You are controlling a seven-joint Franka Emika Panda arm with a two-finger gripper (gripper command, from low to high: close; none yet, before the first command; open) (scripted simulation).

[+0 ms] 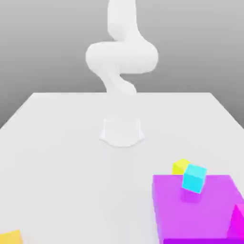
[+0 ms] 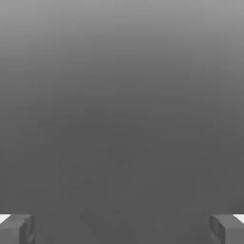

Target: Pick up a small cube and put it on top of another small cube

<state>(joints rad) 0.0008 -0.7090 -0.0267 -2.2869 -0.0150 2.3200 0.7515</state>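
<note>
The small orange-yellow cube (image 1: 10, 237) lies on the white table at the lower edge of the exterior view's left. The small cyan cube (image 1: 194, 177) sits tilted on the far top edge of a big magenta block (image 1: 198, 212) at the exterior view's right. In the hand view my gripper (image 2: 122, 229) is open, its grey fingertips (image 2: 17, 228) far apart with only plain grey background between them. The white arm (image 1: 122, 57) rises curled above its base at the table's middle, far from both cubes.
A paler lemon-yellow cube (image 1: 180, 166) rests just behind the cyan one, beside the magenta block. A second magenta shape (image 1: 238, 220) shows at the exterior view's right edge. The arm's round base (image 1: 122, 131) stands mid-table on the white tabletop (image 1: 57, 157).
</note>
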